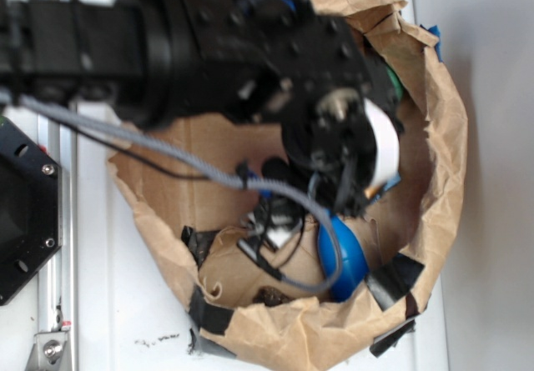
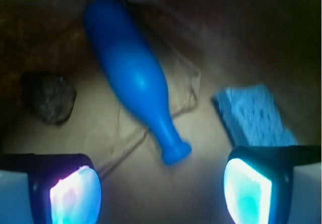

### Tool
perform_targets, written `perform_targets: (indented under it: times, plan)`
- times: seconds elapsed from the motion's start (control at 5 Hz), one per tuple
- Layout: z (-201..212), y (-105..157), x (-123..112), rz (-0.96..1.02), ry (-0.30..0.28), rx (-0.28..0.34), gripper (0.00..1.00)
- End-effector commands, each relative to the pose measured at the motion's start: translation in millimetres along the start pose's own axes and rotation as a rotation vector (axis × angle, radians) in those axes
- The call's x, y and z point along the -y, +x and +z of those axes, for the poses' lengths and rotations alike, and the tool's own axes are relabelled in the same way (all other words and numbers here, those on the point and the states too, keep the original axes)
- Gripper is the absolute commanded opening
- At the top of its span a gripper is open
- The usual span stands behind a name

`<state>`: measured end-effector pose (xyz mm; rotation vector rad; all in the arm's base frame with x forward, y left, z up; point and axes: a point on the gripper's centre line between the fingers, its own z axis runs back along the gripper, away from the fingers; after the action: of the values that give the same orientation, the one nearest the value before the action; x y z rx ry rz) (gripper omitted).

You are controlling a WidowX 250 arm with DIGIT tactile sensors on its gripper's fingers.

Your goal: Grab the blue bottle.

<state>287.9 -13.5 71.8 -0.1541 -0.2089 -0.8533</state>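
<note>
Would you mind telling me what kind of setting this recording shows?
Probably a robot lab workbench: a white table carries a taped brown paper bag used as a bin, holding the blue bottle, with the open gripper above.

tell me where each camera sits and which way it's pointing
Exterior: sits above the scene, looking down into a taped brown paper bag; the black arm and its cables fill the upper frame and hide most of the tool.
Wrist: rides on the tool, looking past its two open fingers at the bag floor, with a light-blue sponge and a dark rock-like lump.
Shared: the blue bottle, lying on its side, appears in both, partly hidden behind a cable in the exterior view.
</note>
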Motion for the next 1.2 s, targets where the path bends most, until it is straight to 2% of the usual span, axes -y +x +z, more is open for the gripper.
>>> perform_targets:
  times: [0.0, 0.4, 0.6, 0.8, 1.0]
  plan:
    - [-25.1, 39.0, 14.5, -0.065, 0.059, 0.067, 1.0]
    - [-41.8, 42.3, 25.8, -0.1, 0.004, 0.073, 1.0]
    - [-43.7, 39.8, 25.4, -0.084, -0.008, 0.078, 0.0]
    - [-42.8, 37.8, 24.4, -0.071, -0.031, 0.086, 0.0]
    - [-16.2, 36.0, 23.9, -0.035, 0.029, 0.051, 0.0]
